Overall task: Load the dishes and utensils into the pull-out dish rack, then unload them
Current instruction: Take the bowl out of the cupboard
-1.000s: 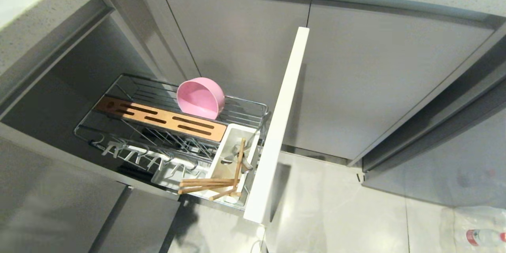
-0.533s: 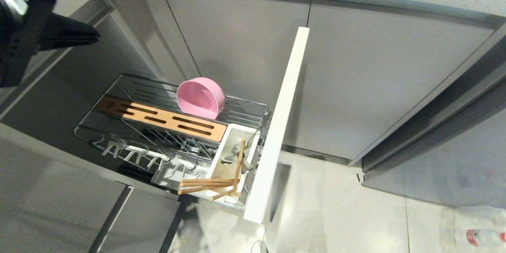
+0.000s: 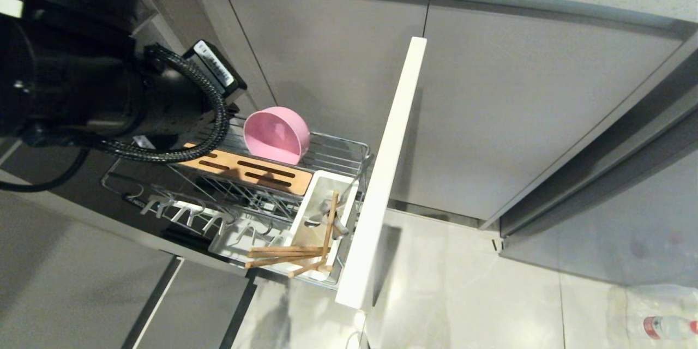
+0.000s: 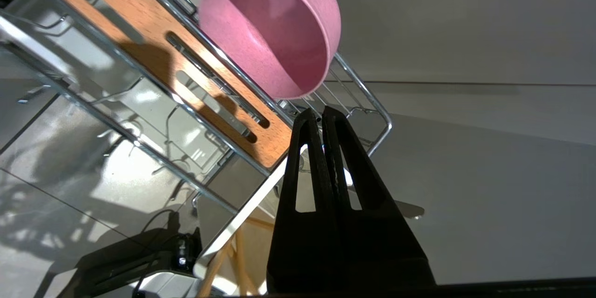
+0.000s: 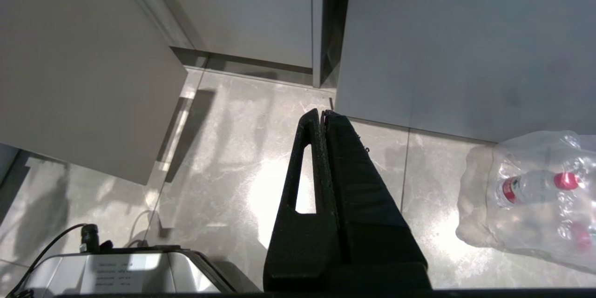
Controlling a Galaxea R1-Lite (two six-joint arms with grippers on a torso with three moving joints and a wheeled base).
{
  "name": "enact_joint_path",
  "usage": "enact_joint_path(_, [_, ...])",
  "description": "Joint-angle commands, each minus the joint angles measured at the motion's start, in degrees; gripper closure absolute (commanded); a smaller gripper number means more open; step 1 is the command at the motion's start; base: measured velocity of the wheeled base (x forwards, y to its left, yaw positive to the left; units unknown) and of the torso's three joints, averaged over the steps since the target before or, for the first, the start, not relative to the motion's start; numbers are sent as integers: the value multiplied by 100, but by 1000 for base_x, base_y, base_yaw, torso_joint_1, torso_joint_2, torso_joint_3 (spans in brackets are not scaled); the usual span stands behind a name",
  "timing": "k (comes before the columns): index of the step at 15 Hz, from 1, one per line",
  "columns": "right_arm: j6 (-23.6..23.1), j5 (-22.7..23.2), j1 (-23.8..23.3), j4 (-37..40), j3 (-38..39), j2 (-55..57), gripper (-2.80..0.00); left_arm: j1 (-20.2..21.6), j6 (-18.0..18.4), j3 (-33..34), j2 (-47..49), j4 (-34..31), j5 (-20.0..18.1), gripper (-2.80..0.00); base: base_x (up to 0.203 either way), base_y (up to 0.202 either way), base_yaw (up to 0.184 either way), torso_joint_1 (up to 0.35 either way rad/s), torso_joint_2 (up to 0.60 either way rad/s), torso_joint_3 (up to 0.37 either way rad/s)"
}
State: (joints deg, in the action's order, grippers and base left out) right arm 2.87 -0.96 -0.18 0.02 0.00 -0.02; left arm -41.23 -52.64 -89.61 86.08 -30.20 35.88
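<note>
The left gripper (image 4: 321, 114), fingers pressed together and empty, hovers near the pink bowl (image 3: 276, 135) standing in the rack (image 3: 349, 147); the right gripper (image 5: 322, 115), closed too, hangs over the floor (image 5: 223, 167).

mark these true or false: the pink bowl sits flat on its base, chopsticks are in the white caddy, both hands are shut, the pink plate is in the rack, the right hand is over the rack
1. The pink bowl sits flat on its base. False: it stands on edge in the dish rack.
2. Chopsticks are in the white caddy. True.
3. The left hand and right hand are both shut and empty. True.
4. A pink plate is in the rack. False: none is in view.
5. The right hand hangs over the rack. False: it hangs over the floor.
</note>
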Motion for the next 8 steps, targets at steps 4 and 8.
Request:
enact_joint_path(4, [3,0,1,-2,9,2,0,64,-37,-324,927,70,79,0,0,0,0,0,0,0])
enact_joint_path(8, [3,0,1,-2,9,2,0,295,-16,-363,1158,96,191,0,0,0,0,0,0,0])
